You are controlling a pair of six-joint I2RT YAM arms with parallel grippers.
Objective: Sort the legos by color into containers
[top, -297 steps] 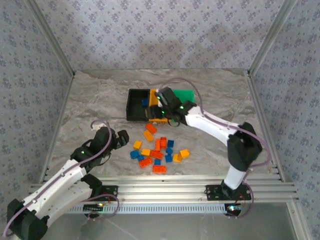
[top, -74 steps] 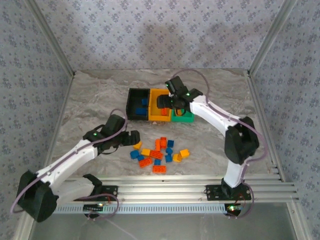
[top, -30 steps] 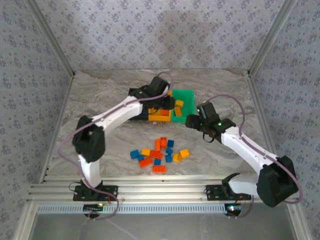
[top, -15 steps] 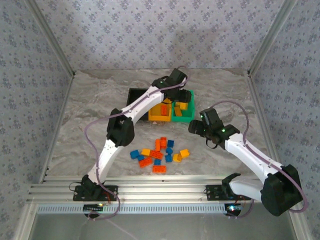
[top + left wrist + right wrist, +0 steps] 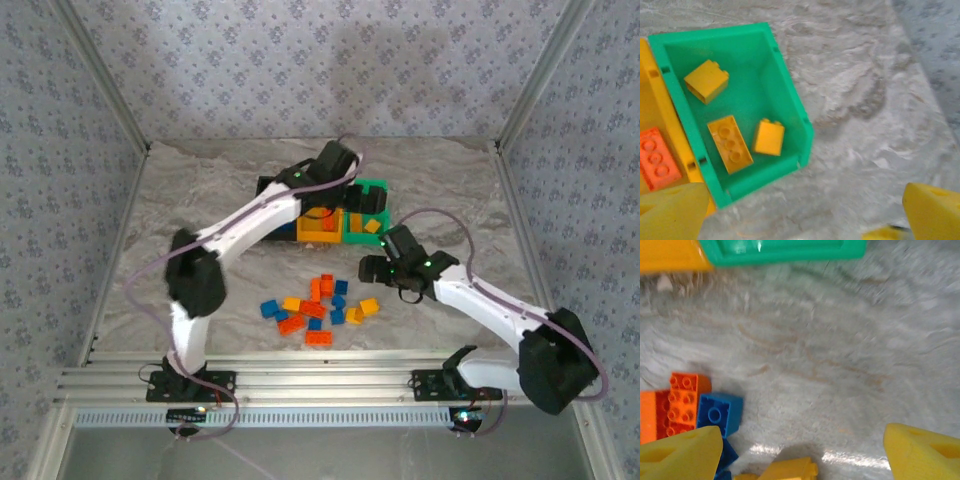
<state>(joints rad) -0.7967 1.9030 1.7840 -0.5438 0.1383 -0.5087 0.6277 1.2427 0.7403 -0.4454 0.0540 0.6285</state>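
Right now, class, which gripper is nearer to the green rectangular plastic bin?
Left. The left gripper hangs open right at the green bin. The right gripper is apart from it, nearer the arm bases, beside the loose plastic bricks.

We are looking down on a grey-and-beige marbled, stone-look tabletop (image 5: pixel 190 180), and soft, even light is falling across it. Walls papered in a small blue-grey floral print (image 5: pixel 320 60) are closing it in at nine, twelve and three o'clock, with slim silver metal posts (image 5: pixel 110 90) running up the corners. A ribbed silver aluminium rail (image 5: pixel 330 385) is lying across six o'clock.
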